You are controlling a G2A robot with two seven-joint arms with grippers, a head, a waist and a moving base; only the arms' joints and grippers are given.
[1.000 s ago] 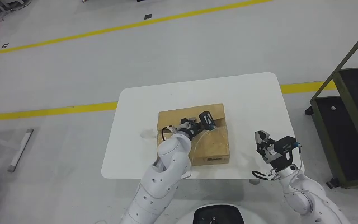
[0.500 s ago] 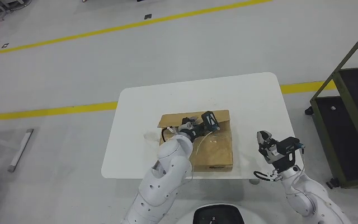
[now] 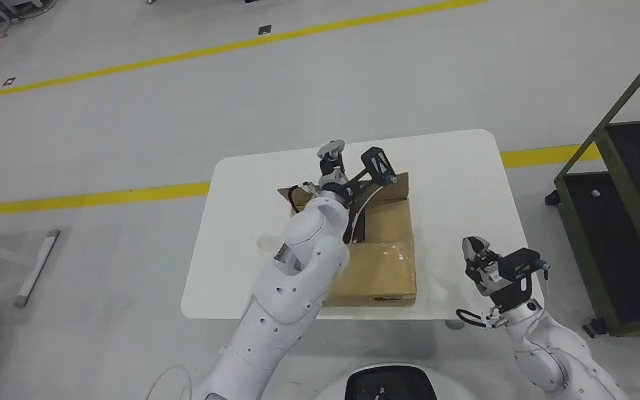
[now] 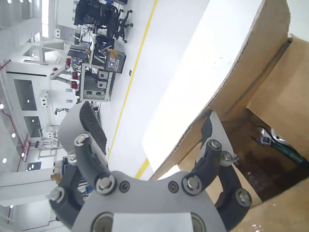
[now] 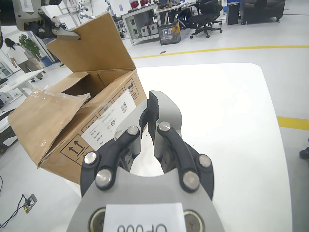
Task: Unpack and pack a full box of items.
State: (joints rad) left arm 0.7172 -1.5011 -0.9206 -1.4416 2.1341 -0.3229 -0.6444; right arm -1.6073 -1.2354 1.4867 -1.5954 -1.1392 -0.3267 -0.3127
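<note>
Left arm: stretched out over the box (image 3: pixel 385 272), wrist raised at the far flap (image 5: pixel 96 47).
Left gripper (image 4: pixel 147 119): fingers spread wide, with the upright flap's edge between them and one fingertip against it.
Right gripper (image 5: pixel 150 107): fingers together and empty, with the box just beside it on the table (image 3: pixel 450 170).
Wrench (image 4: pixel 265 139): inside the box, below the left gripper.

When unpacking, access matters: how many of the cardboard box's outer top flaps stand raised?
1. The far flap stands up, one finger of the left pincer against its inner face. The near flap lies over the box; inner flaps may be hidden.
</note>
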